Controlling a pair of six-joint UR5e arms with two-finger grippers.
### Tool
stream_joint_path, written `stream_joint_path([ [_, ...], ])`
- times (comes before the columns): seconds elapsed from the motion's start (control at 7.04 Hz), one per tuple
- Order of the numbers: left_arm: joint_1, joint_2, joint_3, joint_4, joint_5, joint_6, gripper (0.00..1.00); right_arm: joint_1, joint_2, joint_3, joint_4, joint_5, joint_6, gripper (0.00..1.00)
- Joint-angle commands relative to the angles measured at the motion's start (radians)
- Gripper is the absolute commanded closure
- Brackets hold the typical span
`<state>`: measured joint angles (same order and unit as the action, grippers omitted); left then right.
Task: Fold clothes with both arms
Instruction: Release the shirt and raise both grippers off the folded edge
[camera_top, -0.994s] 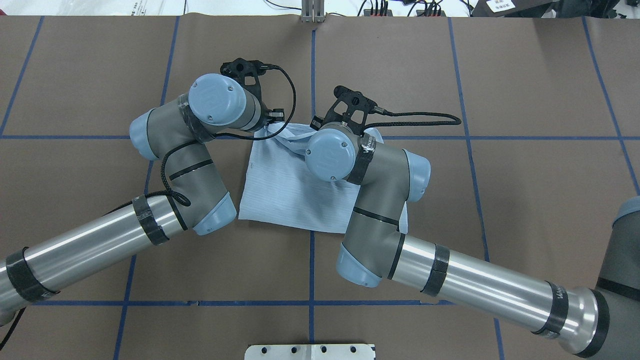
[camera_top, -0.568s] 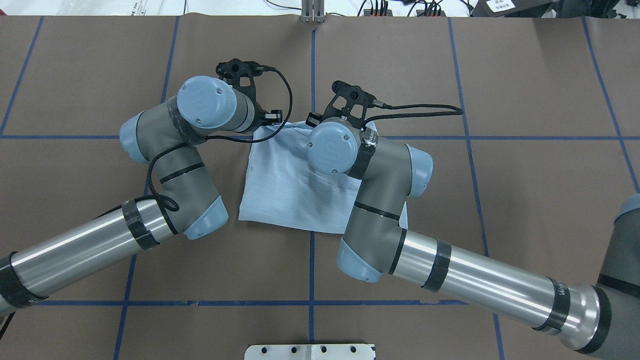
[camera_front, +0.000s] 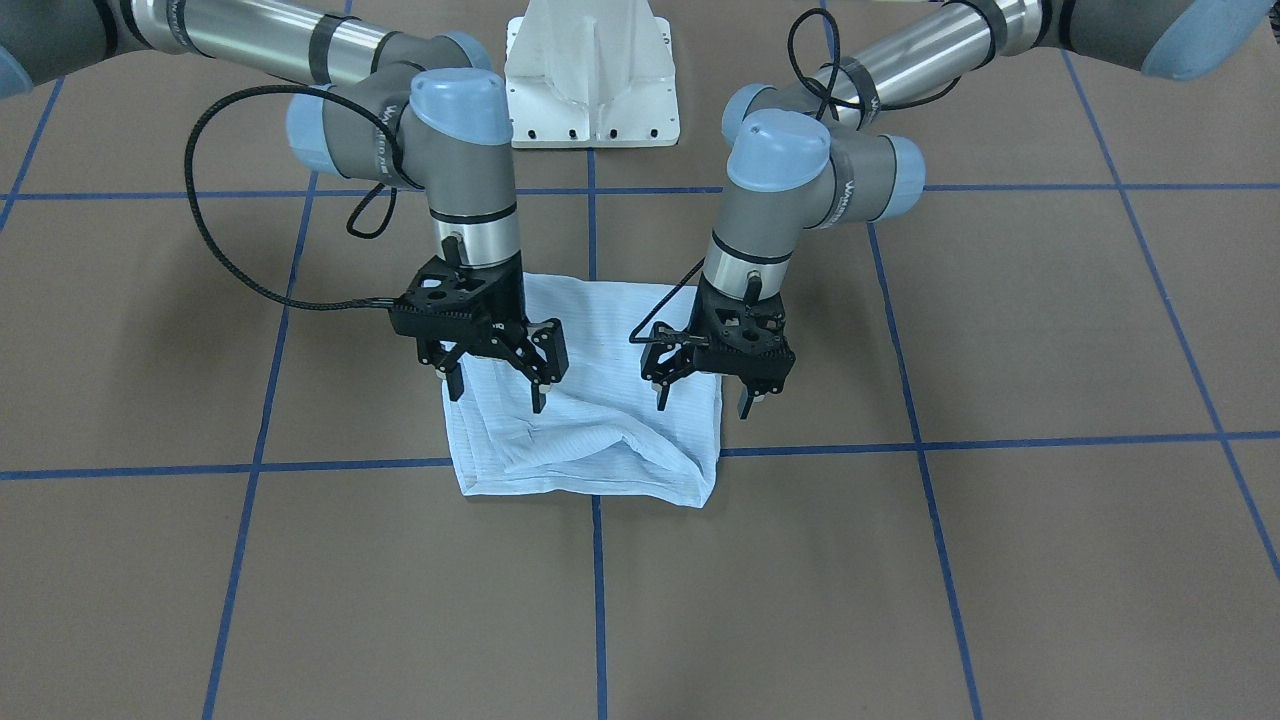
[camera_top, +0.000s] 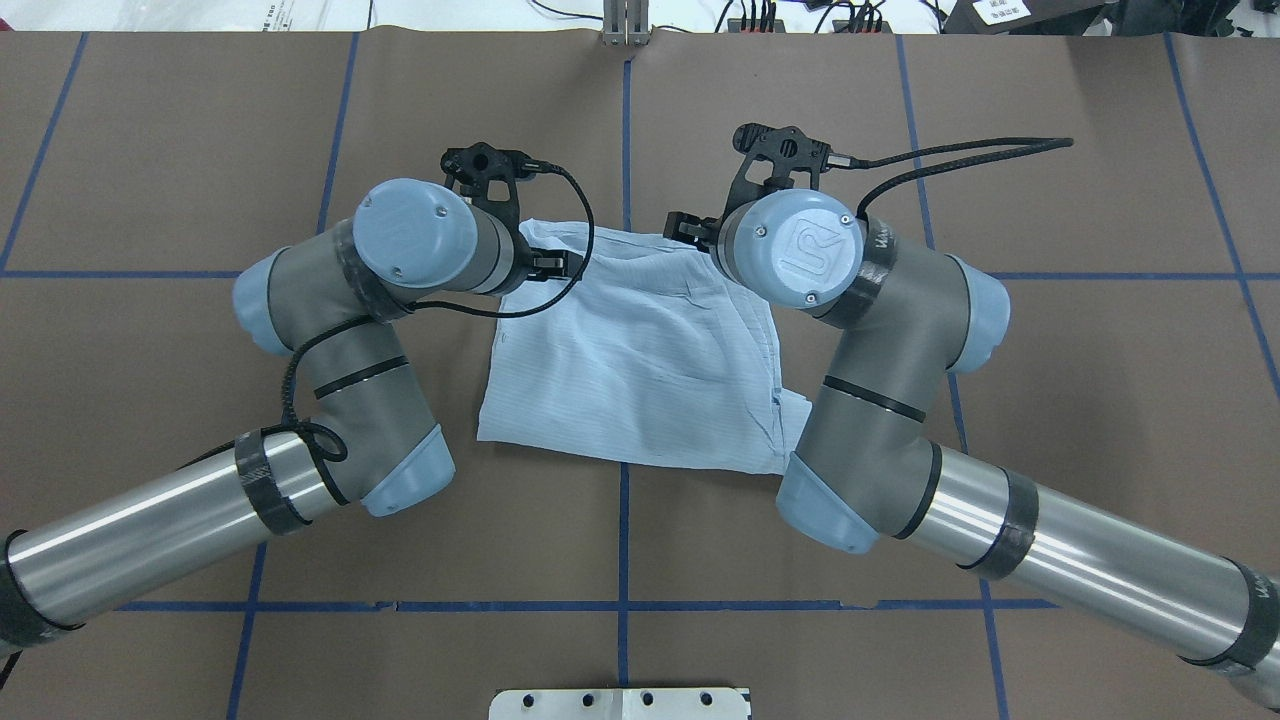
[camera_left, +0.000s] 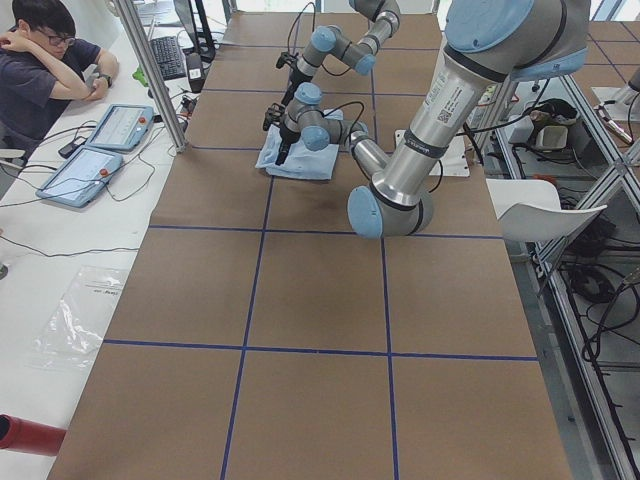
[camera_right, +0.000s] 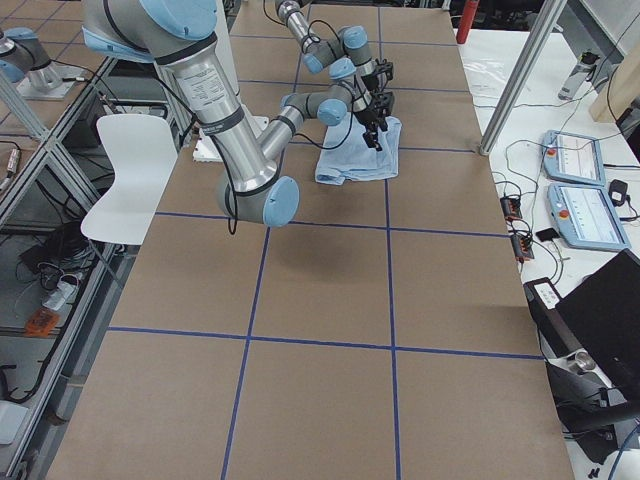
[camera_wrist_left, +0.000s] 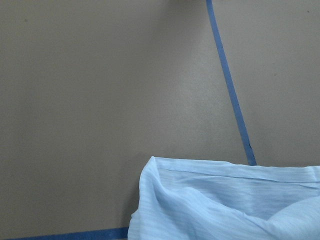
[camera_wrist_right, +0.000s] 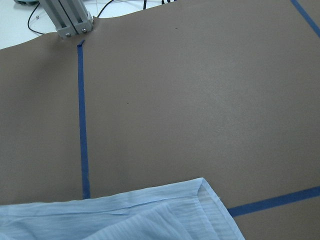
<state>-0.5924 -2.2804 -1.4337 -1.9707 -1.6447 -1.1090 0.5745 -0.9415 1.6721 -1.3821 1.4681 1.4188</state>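
The light-blue shirt (camera_front: 600, 440) lies folded into a rough square on the brown table, wrinkled along its far edge; it also shows in the overhead view (camera_top: 630, 370). My left gripper (camera_front: 703, 403) is open and empty, hovering just above the shirt's far corner on my left. My right gripper (camera_front: 497, 393) is open and empty, above the far corner on my right. In the overhead view both grippers are mostly hidden under their wrists. Each wrist view shows one far shirt corner (camera_wrist_left: 225, 200) (camera_wrist_right: 125, 220) and no fingers.
The white pedestal base (camera_front: 592, 80) stands at the robot's side of the table. An aluminium post (camera_top: 625, 25) stands at the far edge. An operator (camera_left: 45, 60) sits beyond the table, with control tablets (camera_left: 100, 140) beside him. Blue tape lines cross the brown table.
My right wrist has swung out to the right, uncovering the shirt's right part. The shirt's far edge now lies spread wider and flatter. My left wrist has barely shifted.
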Motion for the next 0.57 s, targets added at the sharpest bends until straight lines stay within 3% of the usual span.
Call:
stream_joint_path([
  [0.0, 0.014, -0.149, 0.222, 0.000, 0.057, 0.006, 0.00, 0.011, -0.023, 0.029, 0.005, 0.020, -0.037, 0.00],
  [0.43, -0.015, -0.211, 0.328, -0.007, 0.071, 0.011, 0.00, 0.011, -0.025, 0.026, 0.006, 0.020, -0.038, 0.00],
])
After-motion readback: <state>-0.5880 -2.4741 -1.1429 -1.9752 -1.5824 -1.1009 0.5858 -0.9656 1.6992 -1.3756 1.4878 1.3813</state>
